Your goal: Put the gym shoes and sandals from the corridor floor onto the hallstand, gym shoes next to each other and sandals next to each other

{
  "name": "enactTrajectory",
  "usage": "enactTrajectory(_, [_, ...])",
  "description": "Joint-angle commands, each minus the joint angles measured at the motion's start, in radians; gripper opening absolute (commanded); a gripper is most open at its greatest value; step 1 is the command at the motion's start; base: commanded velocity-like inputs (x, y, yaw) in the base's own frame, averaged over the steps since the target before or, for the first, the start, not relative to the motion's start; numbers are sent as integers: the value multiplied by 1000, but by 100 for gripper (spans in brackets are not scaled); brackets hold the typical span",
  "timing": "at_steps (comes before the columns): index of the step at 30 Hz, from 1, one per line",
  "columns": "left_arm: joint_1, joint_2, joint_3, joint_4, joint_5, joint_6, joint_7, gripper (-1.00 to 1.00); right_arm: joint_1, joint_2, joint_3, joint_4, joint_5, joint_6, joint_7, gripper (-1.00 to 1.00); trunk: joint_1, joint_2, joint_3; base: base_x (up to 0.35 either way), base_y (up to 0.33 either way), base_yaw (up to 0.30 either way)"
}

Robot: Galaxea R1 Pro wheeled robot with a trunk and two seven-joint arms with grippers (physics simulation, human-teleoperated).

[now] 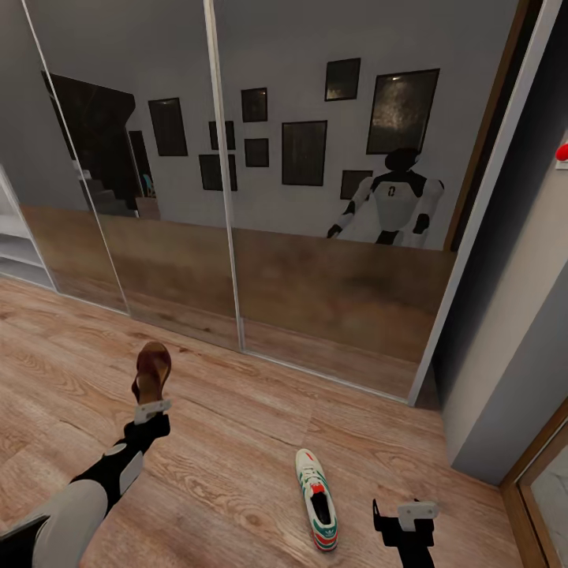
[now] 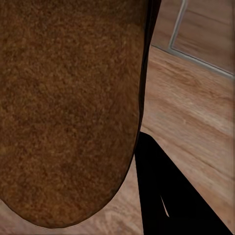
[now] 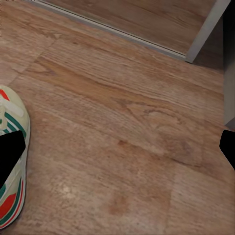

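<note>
A dark brown sandal (image 1: 151, 372) stands on end above my left gripper (image 1: 151, 412), which is shut on its lower end and holds it off the corridor floor (image 1: 237, 442). In the left wrist view the sandal's brown sole (image 2: 68, 107) is very close, with one black finger (image 2: 166, 196) beside it. A cream gym shoe (image 1: 317, 497) with green stripes and a red tongue lies on the floor, just left of my right gripper (image 1: 404, 517). That gripper hangs open and empty, its dark fingertips (image 3: 10, 156) beside the gym shoe (image 3: 12, 122).
Mirrored sliding doors (image 1: 237, 197) run along the far side and reflect the robot. A grey wall corner (image 1: 505, 347) juts in at the right. White open shelving (image 1: 16, 252) shows at the left edge; I cannot tell whether it is the hallstand.
</note>
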Motion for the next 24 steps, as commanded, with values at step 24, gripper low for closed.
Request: enactTrajectory(24, [5, 3, 3, 1, -22, -9, 3, -100, -1, 1, 7, 0, 1, 0, -12, 100, 0, 0, -1, 107, 60, 0])
